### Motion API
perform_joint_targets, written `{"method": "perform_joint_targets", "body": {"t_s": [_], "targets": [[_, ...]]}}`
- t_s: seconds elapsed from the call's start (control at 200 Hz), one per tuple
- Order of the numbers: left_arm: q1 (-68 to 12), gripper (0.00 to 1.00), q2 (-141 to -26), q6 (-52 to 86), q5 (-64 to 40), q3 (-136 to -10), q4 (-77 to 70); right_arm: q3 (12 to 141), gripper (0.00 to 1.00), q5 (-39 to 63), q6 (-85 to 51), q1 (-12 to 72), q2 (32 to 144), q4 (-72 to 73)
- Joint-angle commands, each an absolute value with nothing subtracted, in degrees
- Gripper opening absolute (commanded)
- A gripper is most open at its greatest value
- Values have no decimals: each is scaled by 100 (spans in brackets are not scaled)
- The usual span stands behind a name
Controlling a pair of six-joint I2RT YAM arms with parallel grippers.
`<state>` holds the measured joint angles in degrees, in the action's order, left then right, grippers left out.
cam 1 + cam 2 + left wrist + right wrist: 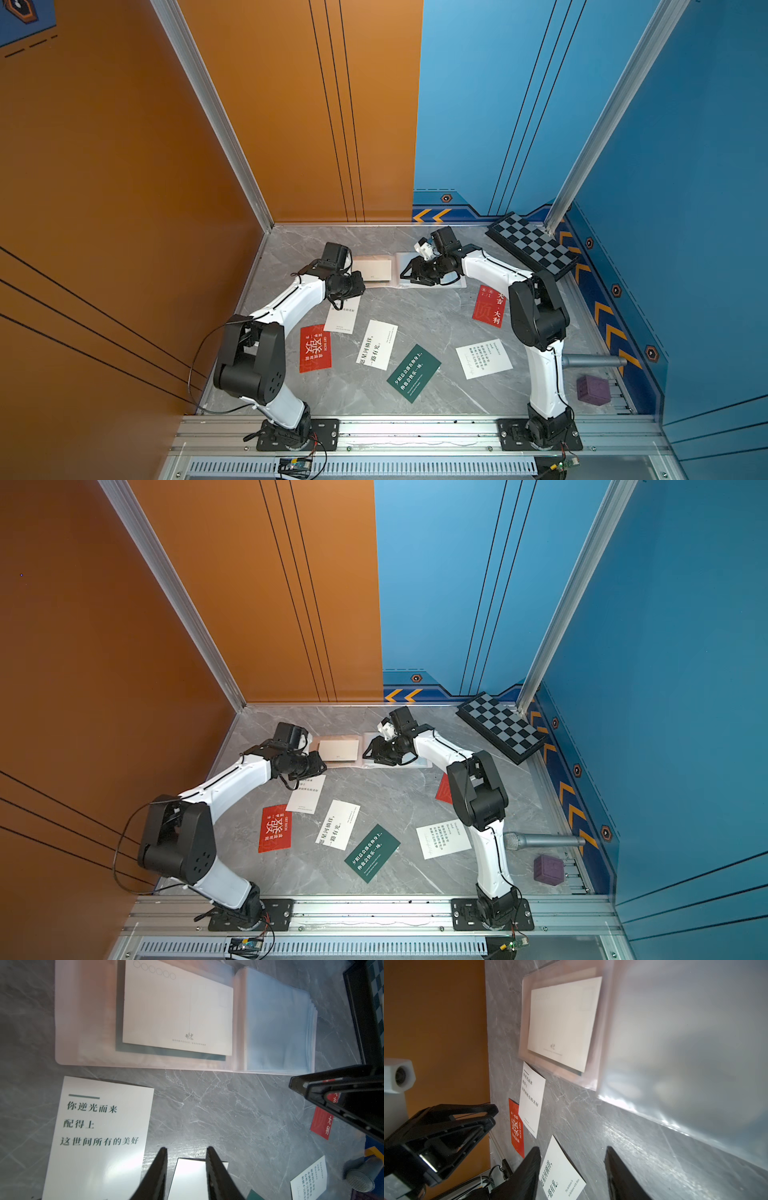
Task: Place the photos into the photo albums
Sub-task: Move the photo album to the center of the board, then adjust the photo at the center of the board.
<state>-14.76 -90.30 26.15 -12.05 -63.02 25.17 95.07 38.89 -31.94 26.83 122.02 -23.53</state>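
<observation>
We see the left claw [187, 1148] apart and empty beside a white card [99, 1136], the right claw [573, 1147] apart and empty over the open album [83, 1022], other cards [413, 372] lying on the tabletop [434, 322] in front of both.

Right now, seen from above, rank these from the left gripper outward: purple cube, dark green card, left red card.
From the left gripper:
1. Left red card, beside the left arm.
2. Dark green card, mid-table.
3. Purple cube, far right edge.
</observation>
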Motion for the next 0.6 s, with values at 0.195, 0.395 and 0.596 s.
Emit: {"method": "perform_joint_targets", "body": {"t_s": [0.195, 0.395, 0.596], "targets": [[-1753, 35, -8396, 2789, -973, -5155, 2672, 10612, 54, 3650, -2957, 3023, 13093, -2936], [-1705, 35, -8333, 2864, -876, -5124, 2662, 11777, 54, 3540, -3202, 2999, 13925, -2944], [-1745, 36, -8195, 2918, -859, -4972, 2667, 12417, 54, 3291, -3396, 2942, 14415, -2962]]}}
